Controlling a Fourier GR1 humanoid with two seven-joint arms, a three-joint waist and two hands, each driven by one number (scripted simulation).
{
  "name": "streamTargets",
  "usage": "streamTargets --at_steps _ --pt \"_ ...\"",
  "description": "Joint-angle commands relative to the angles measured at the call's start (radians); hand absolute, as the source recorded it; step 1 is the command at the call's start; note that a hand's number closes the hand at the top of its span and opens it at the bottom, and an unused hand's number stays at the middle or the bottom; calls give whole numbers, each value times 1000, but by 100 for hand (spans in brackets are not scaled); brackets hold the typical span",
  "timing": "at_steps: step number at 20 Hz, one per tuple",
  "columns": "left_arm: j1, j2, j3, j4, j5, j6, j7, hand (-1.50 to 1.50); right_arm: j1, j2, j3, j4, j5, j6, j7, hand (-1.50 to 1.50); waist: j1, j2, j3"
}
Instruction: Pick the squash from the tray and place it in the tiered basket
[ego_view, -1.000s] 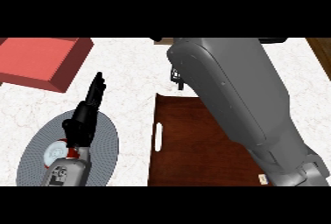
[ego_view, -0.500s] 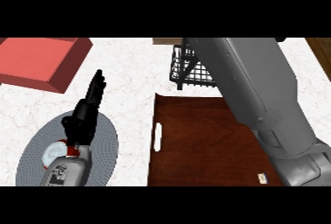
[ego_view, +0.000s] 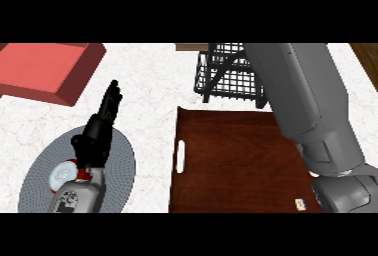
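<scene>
The dark wooden tray (ego_view: 236, 165) lies on the counter right of centre, and no squash shows on its visible surface. Behind it stands the black wire tiered basket (ego_view: 221, 80), partly hidden by my right forearm (ego_view: 303, 95). That grey forearm rises from the lower right, over the tray's right side, to the picture's top; the right hand itself is out of sight there. The squash shows nowhere. My left hand (ego_view: 100, 125) rests open at the left, fingers straight and pointing away, above a grey plate.
A round grey plate (ego_view: 122, 165) lies at the lower left under my left forearm, with a small red and white thing (ego_view: 65, 172) on it. A red box (ego_view: 44, 67) sits at the back left. White marble counter (ego_view: 148, 90) shows between them.
My right forearm has swung to the right and away, uncovering the wire basket behind the tray. The left hand has stayed still.
</scene>
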Motion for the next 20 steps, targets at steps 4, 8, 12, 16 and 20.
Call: streamTargets --at_steps 4,8,12,16,20 --pt "36 7 1 -27 5 -10 -19 0 32 35 -79 -48 -27 -242 18 -150 0 -2 0" --pt "50 -5 -1 8 1 -1 -41 0 65 3 -116 -189 -11 -331 60 -150 -22 -8 0" --pt "88 25 28 -32 30 -25 -26 0 126 -42 -150 -347 0 -260 146 -150 -39 -19 0" --pt "73 18 46 -29 12 15 -30 0 266 -48 -220 -560 -49 -244 145 -150 -65 -26 1" --pt "117 7 35 -22 15 12 -31 0 482 -8 -232 -857 -119 -171 111 -150 -94 -34 2"
